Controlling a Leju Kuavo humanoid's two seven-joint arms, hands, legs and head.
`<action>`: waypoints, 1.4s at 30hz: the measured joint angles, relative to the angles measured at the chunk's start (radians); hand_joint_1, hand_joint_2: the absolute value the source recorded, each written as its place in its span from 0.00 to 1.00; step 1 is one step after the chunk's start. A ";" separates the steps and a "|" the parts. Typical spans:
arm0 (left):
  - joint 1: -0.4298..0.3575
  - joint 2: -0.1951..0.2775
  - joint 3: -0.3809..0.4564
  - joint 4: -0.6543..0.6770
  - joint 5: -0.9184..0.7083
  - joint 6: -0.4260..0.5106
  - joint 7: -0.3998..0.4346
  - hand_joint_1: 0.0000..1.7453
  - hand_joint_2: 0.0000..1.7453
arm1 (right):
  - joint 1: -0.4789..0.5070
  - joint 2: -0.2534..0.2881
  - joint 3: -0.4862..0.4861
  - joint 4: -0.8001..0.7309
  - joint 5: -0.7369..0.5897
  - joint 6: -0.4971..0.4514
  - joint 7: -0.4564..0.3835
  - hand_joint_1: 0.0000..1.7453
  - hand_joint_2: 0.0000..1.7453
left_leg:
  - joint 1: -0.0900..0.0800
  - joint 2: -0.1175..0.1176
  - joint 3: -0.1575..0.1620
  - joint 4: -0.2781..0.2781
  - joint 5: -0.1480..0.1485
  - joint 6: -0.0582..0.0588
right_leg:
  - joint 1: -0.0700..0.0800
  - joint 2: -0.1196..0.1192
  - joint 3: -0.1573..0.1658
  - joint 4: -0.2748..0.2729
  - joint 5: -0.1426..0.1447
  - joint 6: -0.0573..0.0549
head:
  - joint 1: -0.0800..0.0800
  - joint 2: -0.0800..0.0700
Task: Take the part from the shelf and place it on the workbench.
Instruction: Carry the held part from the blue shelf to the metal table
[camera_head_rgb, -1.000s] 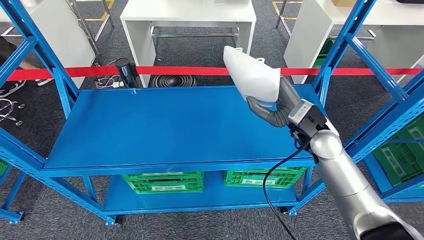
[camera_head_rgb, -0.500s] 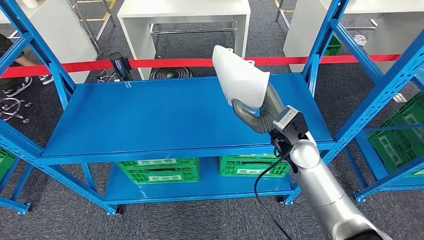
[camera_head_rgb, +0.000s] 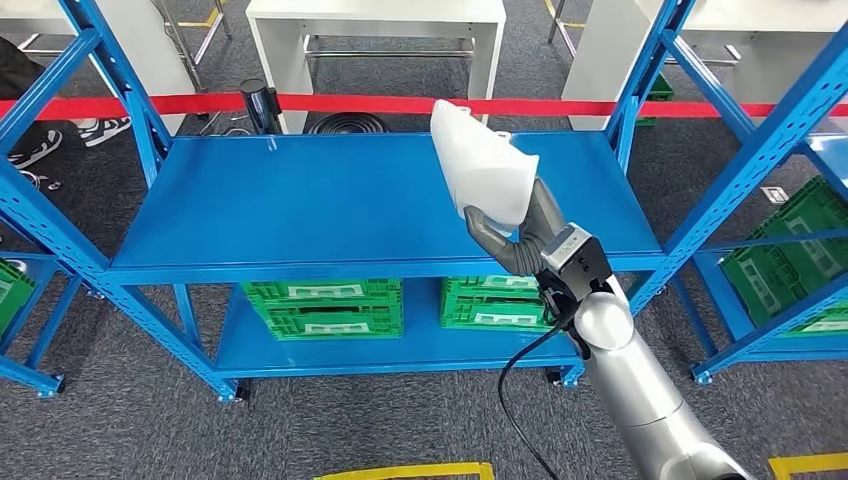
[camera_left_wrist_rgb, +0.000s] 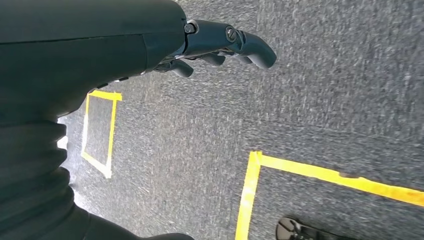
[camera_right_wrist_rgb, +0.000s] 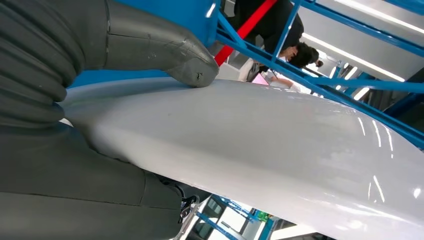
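The part (camera_head_rgb: 483, 165) is plain glossy white, gripped by the grey right hand (camera_head_rgb: 512, 232) on a silver arm (camera_head_rgb: 640, 390). The shelf (camera_head_rgb: 330, 200) is bright blue, with green crates (camera_head_rgb: 325, 305) beneath. A red tape (camera_head_rgb: 330, 103) runs behind. The floor (camera_left_wrist_rgb: 310, 100) is speckled dark grey carpet with yellow tape lines (camera_left_wrist_rgb: 300, 170).

Green crates (camera_head_rgb: 325, 308) below; red barrier tape (camera_head_rgb: 350, 103) and white tables (camera_head_rgb: 375, 12) behind
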 joint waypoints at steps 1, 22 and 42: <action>0.000 -0.001 0.000 0.000 -0.001 0.001 0.002 0.00 1.00 | -0.001 0.001 -0.001 -0.002 0.000 0.001 0.000 1.00 1.00 | -0.001 0.000 -0.008 0.001 0.009 -0.003 | 0.005 -0.002 0.054 -0.077 0.004 -0.008 | 0.000 0.000; 0.005 -0.017 0.034 0.003 0.040 -0.003 0.014 0.00 1.00 | 0.003 -0.016 -0.086 -0.041 0.009 0.074 0.107 1.00 1.00 | 0.013 -0.004 0.115 0.005 -0.106 -0.016 | -0.011 -0.012 -0.081 -0.153 0.151 0.018 | -0.004 0.000; 0.012 -0.053 0.049 0.006 0.025 0.015 0.062 0.00 1.00 | 0.034 -0.062 -0.114 -0.091 0.034 0.110 0.101 1.00 1.00 | 0.009 0.002 -0.075 0.229 -0.157 -0.055 | 0.009 -0.014 0.044 -0.210 0.089 -0.046 | -0.002 0.000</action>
